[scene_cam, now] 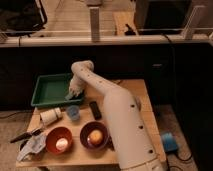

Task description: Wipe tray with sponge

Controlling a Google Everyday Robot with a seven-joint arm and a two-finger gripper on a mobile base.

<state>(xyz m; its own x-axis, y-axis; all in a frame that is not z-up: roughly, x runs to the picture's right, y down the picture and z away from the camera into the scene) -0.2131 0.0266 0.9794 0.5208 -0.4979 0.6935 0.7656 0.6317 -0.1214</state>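
Note:
A green tray [50,91] sits at the back left of the wooden table. My gripper [75,92] is down inside the tray at its right end, at the tip of the white arm [107,100] that reaches in from the front right. It is shut on a small dark sponge [71,95] that rests on the tray floor by the right wall. The rest of the tray floor is bare.
In front of the tray are a white cup on its side [50,116], a small blue cup [73,112] and a black remote [95,109]. Two red bowls [59,140] [94,135], a grey cloth [32,145] and a black utensil [22,135] lie near the front edge.

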